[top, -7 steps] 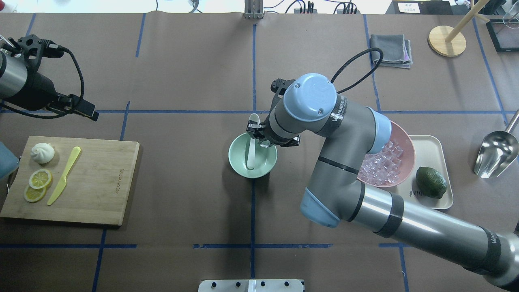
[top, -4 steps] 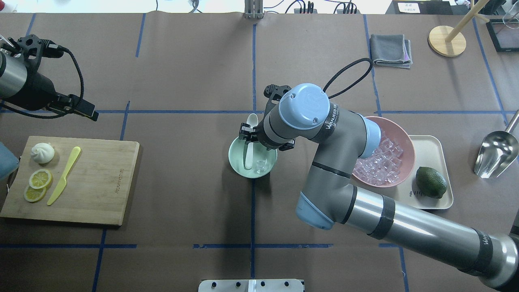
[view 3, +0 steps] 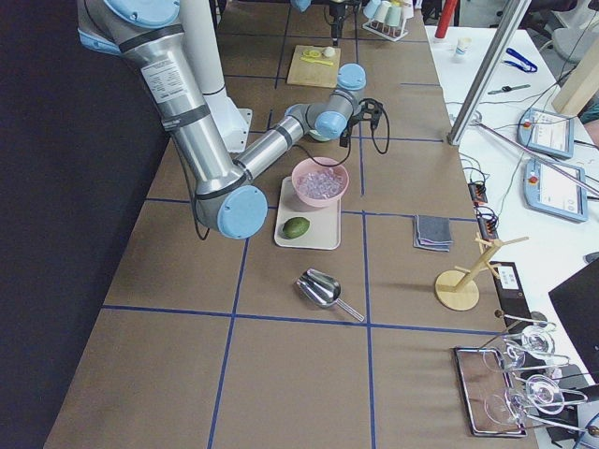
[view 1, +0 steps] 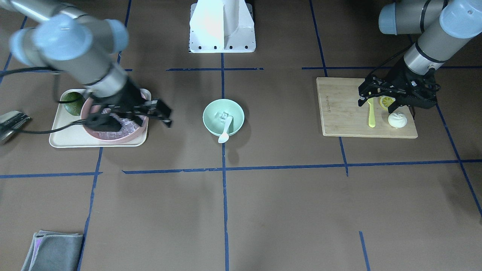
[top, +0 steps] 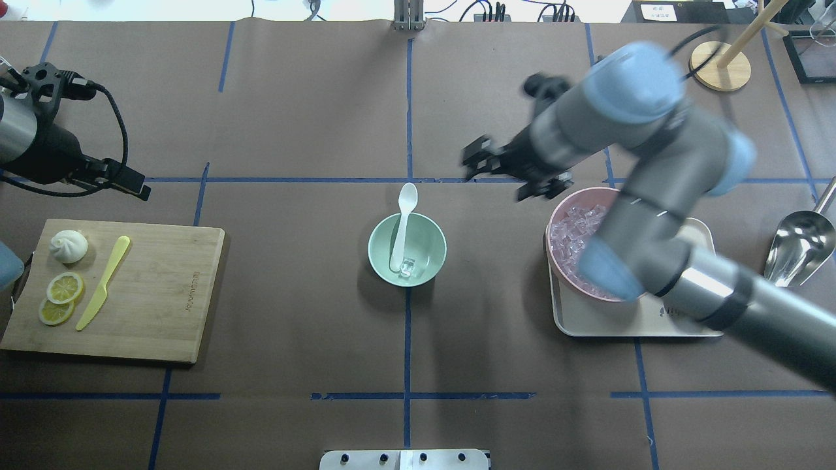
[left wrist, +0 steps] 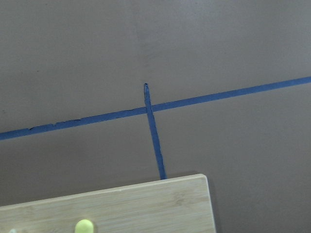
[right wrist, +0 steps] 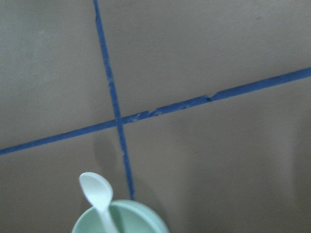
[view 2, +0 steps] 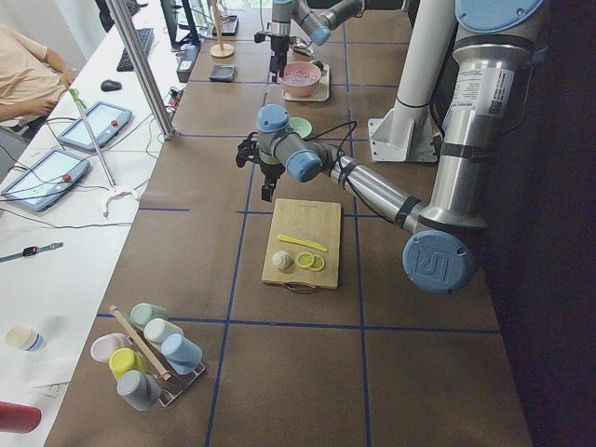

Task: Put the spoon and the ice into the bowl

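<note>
1. Right gripper (top: pixel 473 160): motion-blurred in both exterior views, but open. Nothing visible between the fingers.
2. Change: a second ago this gripper hung over the bowl (top: pixel 375 258) with a cube at its tips. Now it is well clear of the bowl, off beyond the far rim of the pink bowl (top: pixel 555 219). The cube (top: pixel 408 266) lies on the bowl floor.
3. Reading: drop made and one piece delivered. We judge the arm is heading back for more.
4. Left gripper (top: pixel 137 188): parked beyond the board (top: pixel 163 294), apart from it. Finger state: open, though its wrist view shows no fingers.
5. Bowl contents: the spoon (top: pixel 400 228), handle down inside just beside the cube, scoop poking over the far rim. Both task items are in.
6. Pink bowl: heaped with ice (top: pixel 575 228), partly hidden by the arm. It sits on the tray (top: pixel 620 323) with the avocado (view 1: pixel 73 103).
7. Board: the knife (top: pixel 104 281) lies untouched.
</note>
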Motion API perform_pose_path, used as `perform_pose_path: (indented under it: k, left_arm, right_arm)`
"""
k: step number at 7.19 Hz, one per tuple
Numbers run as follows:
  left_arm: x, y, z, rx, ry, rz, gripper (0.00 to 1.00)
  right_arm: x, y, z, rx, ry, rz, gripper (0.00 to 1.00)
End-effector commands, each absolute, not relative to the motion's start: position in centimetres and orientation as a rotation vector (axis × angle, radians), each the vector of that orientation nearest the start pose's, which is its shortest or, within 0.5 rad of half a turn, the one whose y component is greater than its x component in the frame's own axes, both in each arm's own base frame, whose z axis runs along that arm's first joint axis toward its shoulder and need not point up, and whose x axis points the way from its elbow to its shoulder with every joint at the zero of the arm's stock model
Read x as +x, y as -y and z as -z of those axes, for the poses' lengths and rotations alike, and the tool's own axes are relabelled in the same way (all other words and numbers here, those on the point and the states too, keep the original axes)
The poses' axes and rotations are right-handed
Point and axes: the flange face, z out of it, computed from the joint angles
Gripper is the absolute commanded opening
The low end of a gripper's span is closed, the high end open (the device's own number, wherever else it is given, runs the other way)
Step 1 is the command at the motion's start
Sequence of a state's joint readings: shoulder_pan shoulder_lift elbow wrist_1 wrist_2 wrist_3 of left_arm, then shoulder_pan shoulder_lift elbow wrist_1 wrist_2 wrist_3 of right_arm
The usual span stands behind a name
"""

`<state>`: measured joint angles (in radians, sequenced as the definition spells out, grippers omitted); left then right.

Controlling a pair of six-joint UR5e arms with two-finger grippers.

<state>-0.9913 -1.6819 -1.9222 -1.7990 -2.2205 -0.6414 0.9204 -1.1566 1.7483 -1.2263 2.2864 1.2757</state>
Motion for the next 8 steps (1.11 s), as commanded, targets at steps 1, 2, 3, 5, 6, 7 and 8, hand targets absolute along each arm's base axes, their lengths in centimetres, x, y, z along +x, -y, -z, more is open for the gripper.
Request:
perform_pose_path:
  k: [1,2,3,5,6,7,8]
  left_arm:
    - [20.1,47.2,-44.2,0.197,-0.845,-0.220,1.00]
    - [17.8,47.2,-46.4,0.213,-0.815,-0.259,1.00]
    - [14.6,47.9,-48.2,0.247,-0.783,-0.298,1.00]
    - [9.7,48.1,-52.1,0.266,-0.735,-0.333,1.00]
    - [6.9,47.8,-53.9,0.270,-0.715,-0.328,1.00]
    - [5.4,47.9,-55.0,0.239,-0.700,-0.314,1.00]
    - [4.7,48.0,-55.1,0.196,-0.700,-0.293,1.00]
  right_arm:
    - [-16.2,54.2,-42.2,0.050,1.060,-0.114,1.00]
    - [-12.1,52.9,-46.7,0.082,1.020,-0.089,1.00]
    - [-8.0,50.9,-51.1,0.109,0.981,-0.057,1.00]
    - [-2.1,48.2,-56.7,0.118,0.900,0.031,1.00]
    - [0.6,47.6,-58.4,0.104,0.866,0.071,1.00]
    - [3.8,47.0,-60.0,0.087,0.807,0.114,1.00]
    - [4.7,47.1,-60.8,0.064,0.762,0.165,1.00]
